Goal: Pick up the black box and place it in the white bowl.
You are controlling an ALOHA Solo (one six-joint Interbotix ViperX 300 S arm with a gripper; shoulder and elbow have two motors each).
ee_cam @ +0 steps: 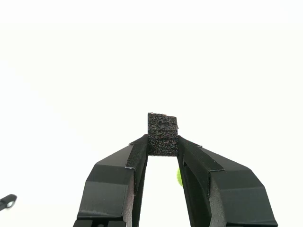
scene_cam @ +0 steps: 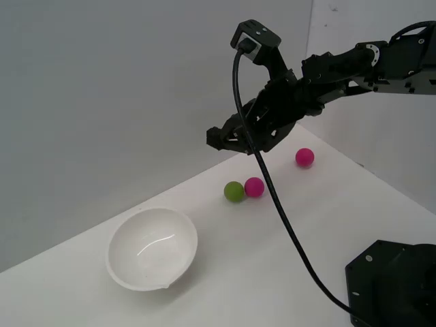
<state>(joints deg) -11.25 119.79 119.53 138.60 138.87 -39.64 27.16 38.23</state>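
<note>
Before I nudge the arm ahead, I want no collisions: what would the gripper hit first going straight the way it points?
Probably nothing nearby. The gripper, shut on the black box, points toward the exterior view's left, above the table. The white bowl sits lower, seemingly below that line; depth is unclear.

the white table carries a white bowl toward the exterior view's left, a green ball touching a pink ball mid-table, and another pink ball farther back, apart.
</note>
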